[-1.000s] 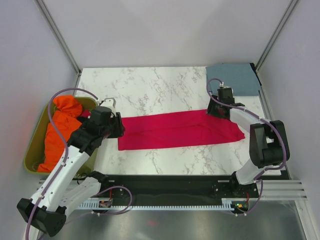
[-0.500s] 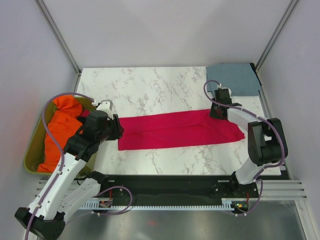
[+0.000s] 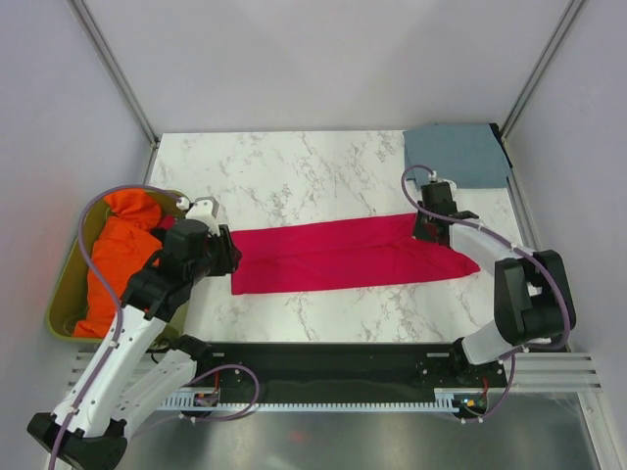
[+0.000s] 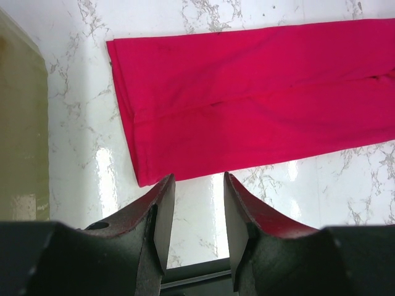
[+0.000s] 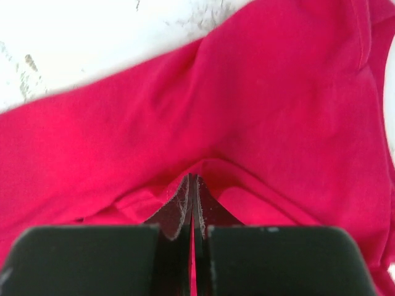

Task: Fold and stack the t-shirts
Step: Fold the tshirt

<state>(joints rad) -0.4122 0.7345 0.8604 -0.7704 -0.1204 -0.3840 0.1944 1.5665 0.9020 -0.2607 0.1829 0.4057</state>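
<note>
The crimson-red t-shirt [image 3: 343,255] lies as a long folded strip across the middle of the marble table [image 3: 294,166]. My right gripper [image 3: 424,229] is down on its right end; in the right wrist view its jaws [image 5: 192,180] are shut, pinching a raised fold of the red cloth [image 5: 259,98]. My left gripper [image 3: 231,259] hovers at the strip's left end. In the left wrist view it stands open [image 4: 196,206] over bare marble, just short of the red shirt's [image 4: 259,105] near edge. The slate blue-grey t-shirt [image 3: 457,155] lies folded at the back right corner.
An olive bin [image 3: 61,299] holding crumpled orange cloth [image 3: 116,250] sits off the table's left edge, close behind my left arm. Its wall [image 4: 18,135] shows in the left wrist view. A black rail [image 3: 333,367] runs along the near edge.
My right gripper has closed on the red shirt's right end and drawn slightly nearer. The left arm has shifted only a little, its jaws unchanged.
</note>
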